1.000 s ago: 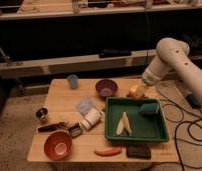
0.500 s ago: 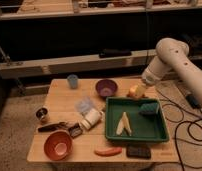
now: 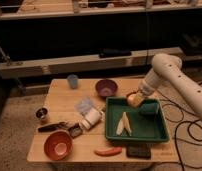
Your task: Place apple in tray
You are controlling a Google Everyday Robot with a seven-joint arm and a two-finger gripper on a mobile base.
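A wooden table (image 3: pixel 61 102) stands on a speckled floor in front of dark shelves.

The white arm's gripper (image 3: pixel 136 99) hangs over the far edge of the dark green tray (image 3: pixel 161 131), and the small round orange-yellow apple (image 3: pixel 132 99) sits right at its tip; whether the gripper is squeezing it, I cannot tell. A pale wedge (image 3: pixel 123 123) and a dark green block (image 3: pixel 149 108) lie inside the shallow tray. The purple bowl (image 3: pixel 106 88) sits just beside the tray.

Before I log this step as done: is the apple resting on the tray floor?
No: the apple sits at the pincer, over the back rim of the tray.
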